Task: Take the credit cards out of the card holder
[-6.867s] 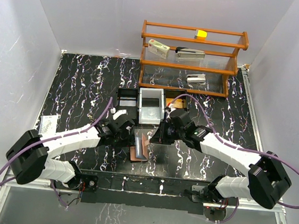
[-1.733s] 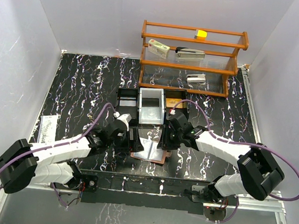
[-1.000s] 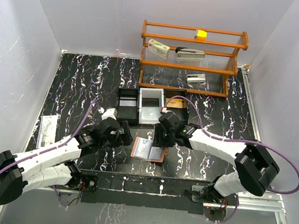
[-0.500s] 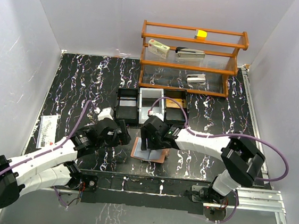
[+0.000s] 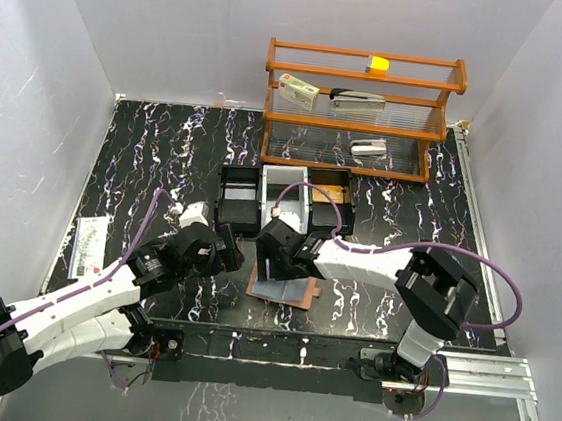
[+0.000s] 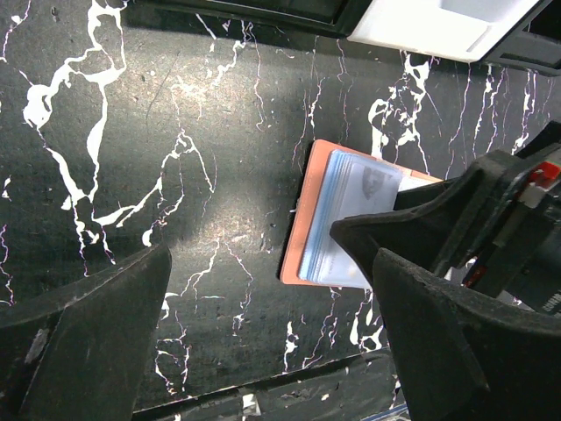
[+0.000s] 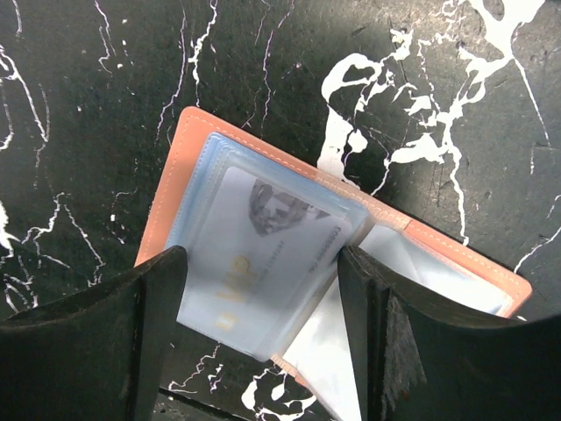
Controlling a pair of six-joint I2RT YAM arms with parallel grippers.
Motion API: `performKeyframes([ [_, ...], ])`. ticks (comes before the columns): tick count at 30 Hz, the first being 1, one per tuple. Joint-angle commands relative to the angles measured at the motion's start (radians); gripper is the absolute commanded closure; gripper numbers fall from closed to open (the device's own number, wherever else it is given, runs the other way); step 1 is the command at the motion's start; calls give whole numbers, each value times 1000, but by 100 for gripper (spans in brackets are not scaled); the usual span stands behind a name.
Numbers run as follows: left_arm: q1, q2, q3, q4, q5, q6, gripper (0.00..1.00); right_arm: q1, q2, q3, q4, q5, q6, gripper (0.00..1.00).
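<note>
The card holder (image 5: 292, 293) lies open on the black marbled table, salmon outside, pale blue-grey clear pockets inside. A pale credit card (image 7: 263, 254) with a face and gold lettering sits in the top pocket. My right gripper (image 7: 263, 329) hangs right over it, jaws wide, one finger (image 7: 131, 351) at each side edge of the pocket stack. It shows in the top view as the right gripper (image 5: 273, 270). My left gripper (image 6: 272, 351) is open over bare table just left of the card holder (image 6: 305, 210), nothing between its fingers; the left gripper (image 5: 226, 255) stays apart.
A black tray (image 5: 239, 198), a white tray (image 5: 285, 193) and another black tray (image 5: 334, 201) stand just behind the card holder. A wooden shelf (image 5: 362, 108) with small items stands at the back. A small packet (image 5: 90, 241) lies at the left edge.
My right gripper has come down over the open card holder and its jaws have widened round the pocket stack. My left arm has drawn back a little.
</note>
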Motion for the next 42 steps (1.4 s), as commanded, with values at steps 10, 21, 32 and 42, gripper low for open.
performKeyframes([
  [10, 4, -12, -8, -21, -12, -12, 1, 30, 33, 46, 6, 37, -28, 37],
  [21, 4, -1, -41, 57, 81, 1, 1, 6, -9, 3, 105, -91, -53, 50],
  [32, 5, -54, -51, 15, 20, -41, 1, 5, 61, 70, 29, -33, -68, 32],
  [42, 4, -41, -56, 3, 24, -47, 1, 19, 120, 102, -34, 80, -60, 46],
])
